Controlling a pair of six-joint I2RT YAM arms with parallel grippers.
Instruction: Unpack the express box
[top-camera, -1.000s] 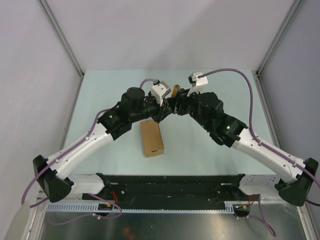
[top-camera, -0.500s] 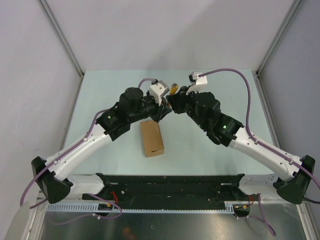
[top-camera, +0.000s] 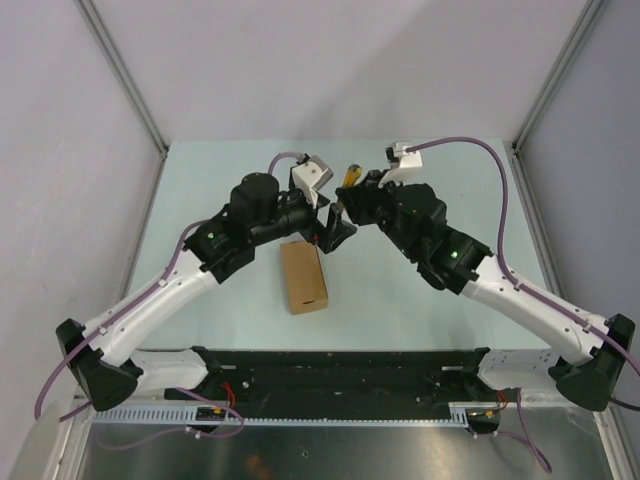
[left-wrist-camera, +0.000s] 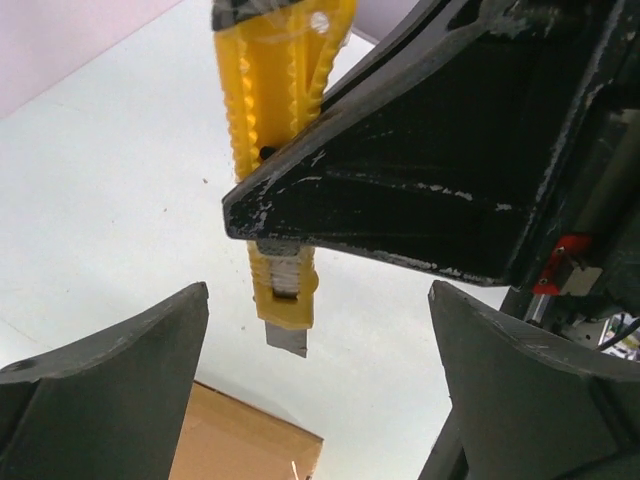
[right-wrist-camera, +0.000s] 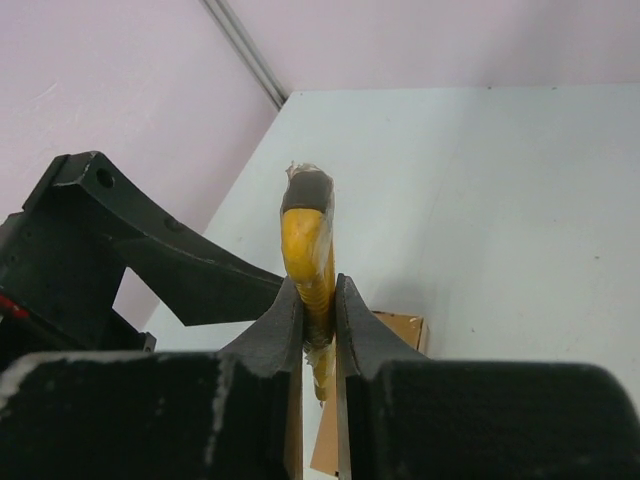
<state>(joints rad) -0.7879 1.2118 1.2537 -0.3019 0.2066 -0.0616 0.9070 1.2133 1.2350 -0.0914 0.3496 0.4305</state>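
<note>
My right gripper (right-wrist-camera: 318, 300) was clamped on the utility knife (right-wrist-camera: 308, 240), blade down; my left gripper (left-wrist-camera: 315, 300) stood wide open, empty. The express box (top-camera: 304, 277) lay on the table (top-camera: 420, 300) beneath. Risk: knife pivoting in that pinch, cutting off-line.

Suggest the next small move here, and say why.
Probably lower the right end effector toward the express box: it clamps the utility knife with the blade out, the left end effector stands open, and the box lies closed.
</note>
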